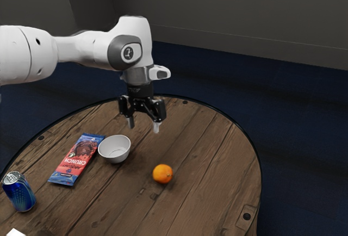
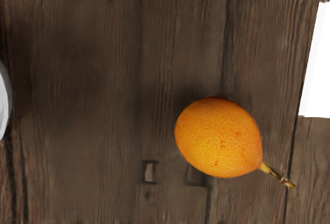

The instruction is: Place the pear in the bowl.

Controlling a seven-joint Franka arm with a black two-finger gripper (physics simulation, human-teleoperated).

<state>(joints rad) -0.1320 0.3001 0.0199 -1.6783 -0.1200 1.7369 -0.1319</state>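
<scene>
- Here we are, up in the air, with our gripper (image 1: 143, 125) spread wide and nothing between its fingers (image 1: 156, 128).
- And there's our pear (image 1: 162, 174), round and orange, lying on the table (image 1: 202, 191) well apart from the bowl (image 1: 116, 160), out to the exterior view's right of it and closer to the camera.
- Now the relation that counts: from our gripper, the pear is down below and over toward the exterior view's camera. Straight down looks wrong to us; we'd slide across, keeping to the pear's side of the bowl, then sink.
- Watch the long axis! In the wrist view the stem (image 2: 277, 175) points away from the bowl, at a slant, so the pear's length runs roughly along the line leading out from the bowl.
- Our fingers seem parted along much that same line, so as we judge it, we'd close nearly end to end. A turn of the wrist first would let us squeeze the plump middle from its sides.
- Careful here: that rounded skin could roll if we pinch off-centre, and the stem end gives us little to hold.
- The bowl sits upright, with the chocolate bar (image 1: 76, 160) just beside it on the side away from the pear, so our carry back from the pear's side looks free.
</scene>
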